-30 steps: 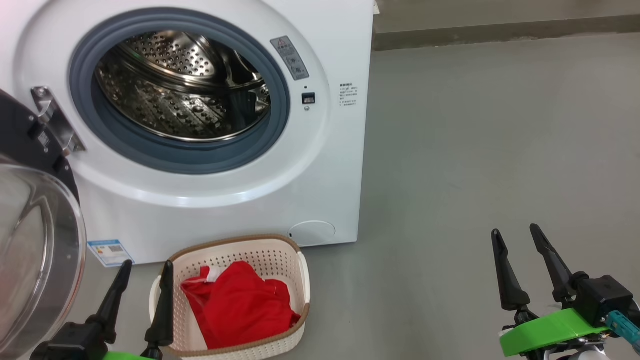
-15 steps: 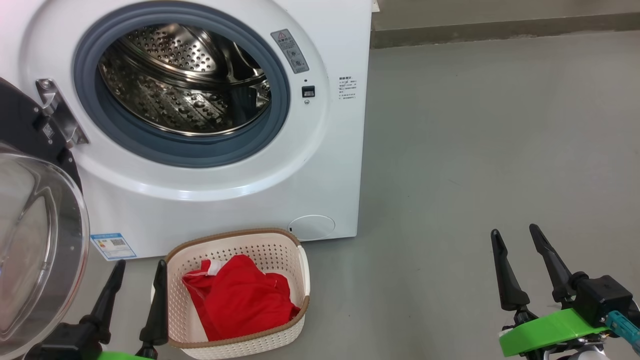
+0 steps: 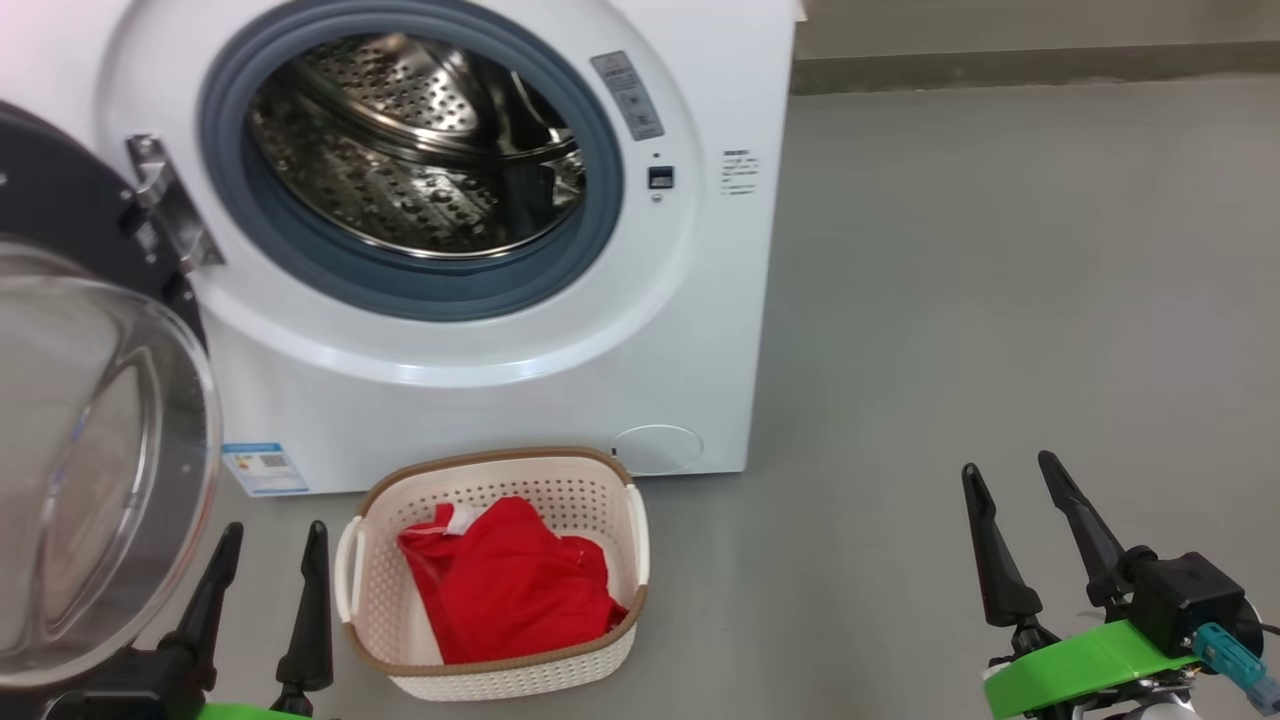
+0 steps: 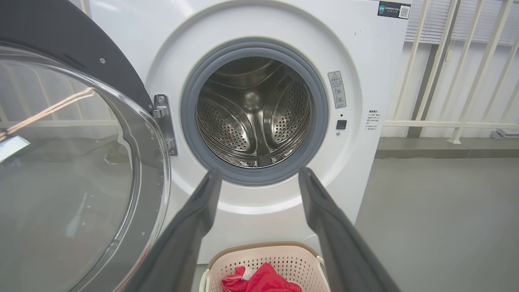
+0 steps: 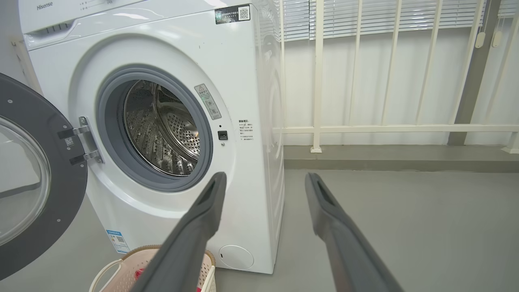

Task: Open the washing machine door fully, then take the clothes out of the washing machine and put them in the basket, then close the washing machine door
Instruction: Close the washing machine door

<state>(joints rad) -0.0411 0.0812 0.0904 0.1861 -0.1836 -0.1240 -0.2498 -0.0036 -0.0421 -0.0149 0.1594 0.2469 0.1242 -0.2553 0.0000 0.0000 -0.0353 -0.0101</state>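
The white washing machine (image 3: 700, 330) stands ahead with its door (image 3: 90, 450) swung wide open to the left, glass bowl facing me. Its steel drum (image 3: 420, 150) shows no clothes. The clothes, a red garment (image 3: 510, 590), lie in the cream basket (image 3: 490, 460) on the floor before the machine. My left gripper (image 3: 277, 530) is open and empty, just left of the basket and beside the door. In the left wrist view the left gripper (image 4: 259, 173) points at the drum above the basket (image 4: 263, 253). My right gripper (image 3: 1007, 465) is open and empty over bare floor, far to the right of the machine (image 5: 243, 170).
Grey floor (image 3: 1000, 300) stretches to the right of the machine. A low kerb (image 5: 385, 162) runs along the back wall, with a white railing (image 5: 316, 81) and blinds above it. A round white flap (image 3: 657, 448) sits low on the machine's front.
The head camera has turned, so the whole picture has shifted to the right. The left gripper's fingers now stand clear of the basket's left edge. Both grippers stay open.
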